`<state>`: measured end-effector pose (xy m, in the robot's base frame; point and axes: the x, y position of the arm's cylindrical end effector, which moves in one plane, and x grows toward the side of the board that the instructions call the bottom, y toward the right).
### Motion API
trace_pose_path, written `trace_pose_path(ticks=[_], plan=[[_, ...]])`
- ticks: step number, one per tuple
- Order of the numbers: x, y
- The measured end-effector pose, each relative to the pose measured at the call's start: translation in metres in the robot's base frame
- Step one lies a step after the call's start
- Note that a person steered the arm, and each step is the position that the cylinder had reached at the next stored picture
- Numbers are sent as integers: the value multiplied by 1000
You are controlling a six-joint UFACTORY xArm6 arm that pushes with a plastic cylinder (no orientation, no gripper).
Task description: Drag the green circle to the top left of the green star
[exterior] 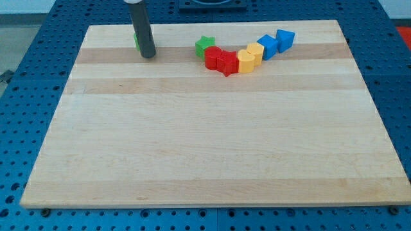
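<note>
Camera view: my tip (pixel 148 56) beside green circle (pixel 136 41)

This looks to me like a robotics lab bench. My wooden board (pixel 212 128) lies on a blue perforated metal table (pixel 26 51), its grid of mounting holes showing all around the board, from seven o'clock up to eleven and again on the three o'clock side. At twelve o'clock a dark machine base (pixel 212 4) sits just past the board's edge. Small coloured toy blocks (pixel 247 52) cluster toward one o'clock, test pieces rather than household things.
</note>
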<state>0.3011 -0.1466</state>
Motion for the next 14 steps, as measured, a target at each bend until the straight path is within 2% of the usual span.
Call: trace_pose_path(ticks=[1,2,3,6,7,8,9,12,14], plan=[[2,-38],[-20,-63],[-36,-61],[-53,44],[-62,16],[-93,-8],[-106,-3],[-100,47],[-66,47]])
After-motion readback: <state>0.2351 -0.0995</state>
